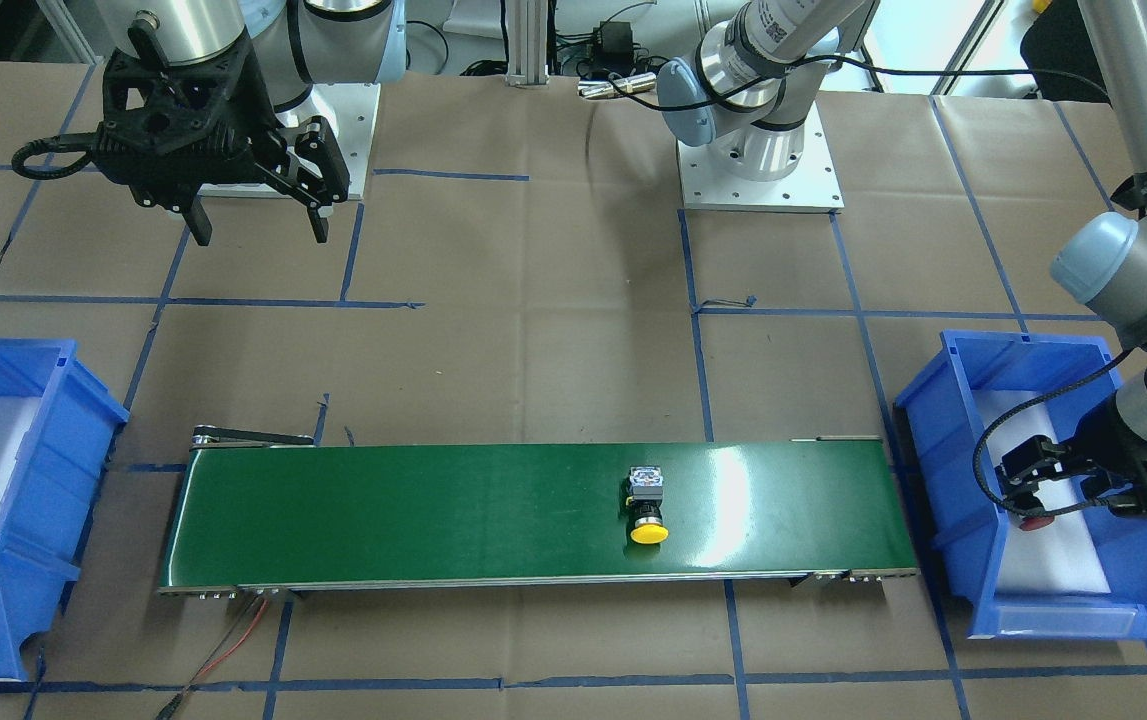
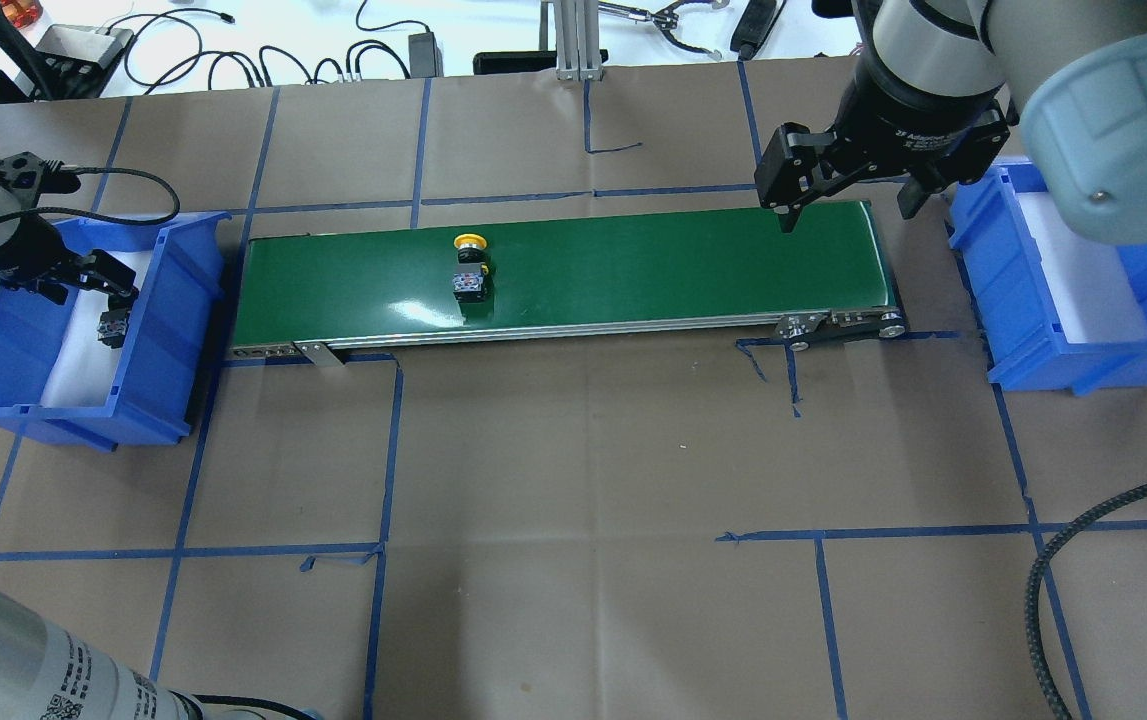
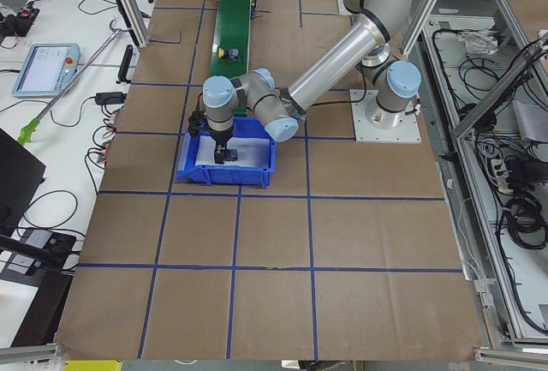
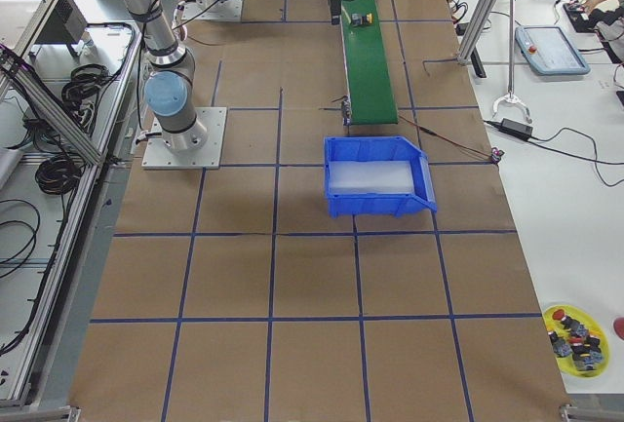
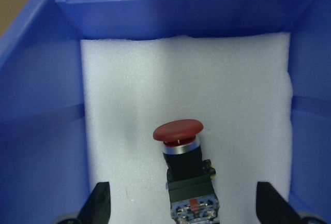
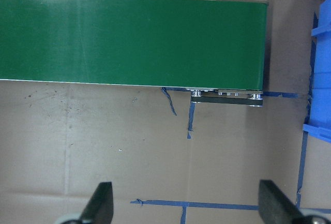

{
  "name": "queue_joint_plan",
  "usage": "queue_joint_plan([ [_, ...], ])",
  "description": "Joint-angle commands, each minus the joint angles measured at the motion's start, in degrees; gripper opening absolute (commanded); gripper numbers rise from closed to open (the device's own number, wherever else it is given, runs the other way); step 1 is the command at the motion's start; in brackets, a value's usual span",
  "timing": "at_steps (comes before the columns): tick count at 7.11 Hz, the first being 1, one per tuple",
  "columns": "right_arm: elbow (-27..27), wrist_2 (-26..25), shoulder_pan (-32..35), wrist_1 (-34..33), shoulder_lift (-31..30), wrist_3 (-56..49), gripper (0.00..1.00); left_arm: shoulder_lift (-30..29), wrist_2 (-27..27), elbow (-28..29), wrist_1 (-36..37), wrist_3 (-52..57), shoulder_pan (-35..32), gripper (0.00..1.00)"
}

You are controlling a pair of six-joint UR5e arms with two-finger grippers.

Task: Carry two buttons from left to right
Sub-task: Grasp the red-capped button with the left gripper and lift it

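The red button (image 5: 181,167) lies on white foam in the blue bin (image 2: 173,330) on my left, cap pointing away from the wrist camera. My left gripper (image 5: 183,206) is open, its fingers wide on either side of the button and not touching it; it also shows in the overhead view (image 2: 113,305). The yellow button (image 2: 470,265) lies on its side on the green conveyor belt (image 2: 633,270), left of the middle; it also shows in the front view (image 1: 648,510). My right gripper (image 2: 845,218) is open and empty, above the belt's right end.
A second blue bin (image 2: 1033,330) lined with white foam stands just past the belt's right end. The belt's roller bracket (image 6: 227,99) shows below my right gripper. A yellow dish of spare buttons (image 4: 575,339) sits far off on the table. Blue tape lines mark the brown table cover.
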Motion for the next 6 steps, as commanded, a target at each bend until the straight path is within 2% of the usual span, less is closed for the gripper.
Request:
queue_joint_plan([
  [1,-0.21,0.03,0.00,0.13,-0.06,-0.09,1.00,-1.65,0.00,-0.11,1.30,-0.78,0.00,0.99],
  [4,-0.21,0.12,0.00,0.04,0.03,-0.09,1.00,-2.62,-0.17,-0.11,1.30,-0.96,0.00,0.98],
  [5,-0.30,0.20,0.00,-0.05,0.03,-0.09,1.00,-2.62,-0.17,-0.11,1.22,-1.05,-0.08,0.87],
  [6,-0.30,0.20,0.00,-0.14,0.55,-0.09,1.00,-2.71,0.00,-0.02,1.22,-1.57,-0.17,0.68],
])
